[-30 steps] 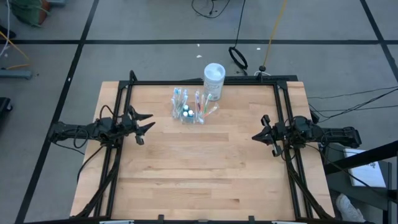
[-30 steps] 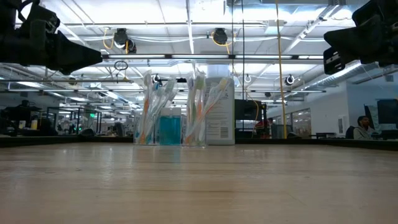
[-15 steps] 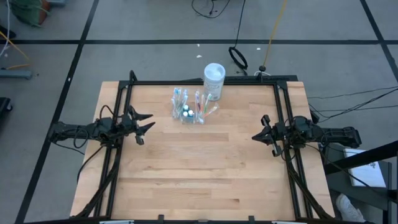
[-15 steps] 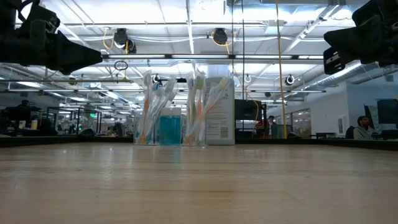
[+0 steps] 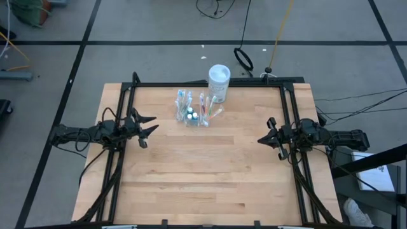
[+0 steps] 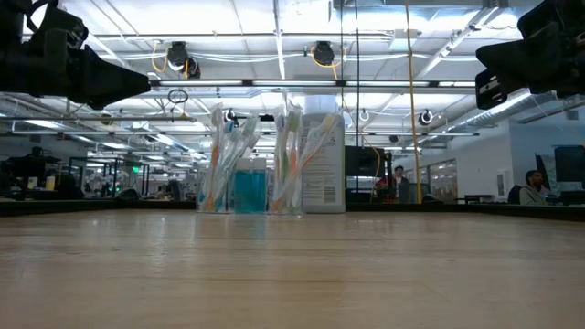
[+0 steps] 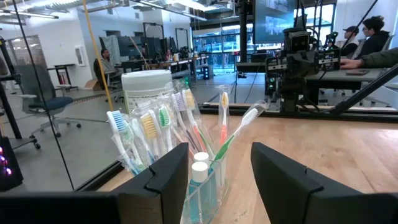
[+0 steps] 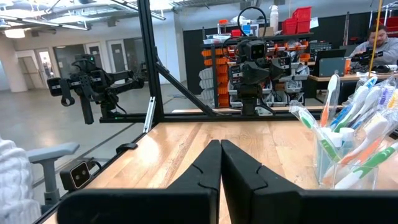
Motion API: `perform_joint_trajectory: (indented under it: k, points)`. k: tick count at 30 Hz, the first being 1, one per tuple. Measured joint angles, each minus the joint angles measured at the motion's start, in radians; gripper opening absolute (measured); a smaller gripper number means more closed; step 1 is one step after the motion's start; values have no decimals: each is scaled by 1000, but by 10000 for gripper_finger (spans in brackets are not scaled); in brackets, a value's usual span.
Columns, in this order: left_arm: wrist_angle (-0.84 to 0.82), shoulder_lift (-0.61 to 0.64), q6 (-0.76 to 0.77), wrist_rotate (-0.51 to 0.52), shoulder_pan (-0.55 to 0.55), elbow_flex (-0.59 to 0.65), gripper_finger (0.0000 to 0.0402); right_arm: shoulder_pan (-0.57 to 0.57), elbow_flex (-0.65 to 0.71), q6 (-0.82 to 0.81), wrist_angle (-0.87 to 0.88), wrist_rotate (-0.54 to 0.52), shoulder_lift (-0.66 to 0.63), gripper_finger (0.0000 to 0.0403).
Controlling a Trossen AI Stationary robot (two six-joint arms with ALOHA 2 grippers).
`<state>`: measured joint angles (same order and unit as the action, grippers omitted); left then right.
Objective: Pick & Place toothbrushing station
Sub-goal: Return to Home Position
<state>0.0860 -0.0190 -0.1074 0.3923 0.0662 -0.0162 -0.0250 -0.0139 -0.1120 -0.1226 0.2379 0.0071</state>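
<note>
The toothbrushing station is a small clear plastic holder full of coloured toothbrushes and small blue bottles. It stands upright on its base on the wooden table, far of centre, and shows in the low view, left wrist view and right wrist view. My left gripper hovers open at the table's left edge, pointing level toward the station, with nothing between its fingers. My right gripper hovers shut at the right edge, holding nothing.
A white cylindrical lidded tub stands right behind the station at the table's far edge. A black metal frame runs along the table's far, left and right sides. Bare wood fills the middle and near half.
</note>
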Motion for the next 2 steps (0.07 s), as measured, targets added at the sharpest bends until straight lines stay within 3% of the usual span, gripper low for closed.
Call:
perform_joint_trajectory:
  k: [2]
  points:
    - [0, 0, 0, 0, 0, 0, 177, 0, 0, 0, 0, 0, 0, 4]
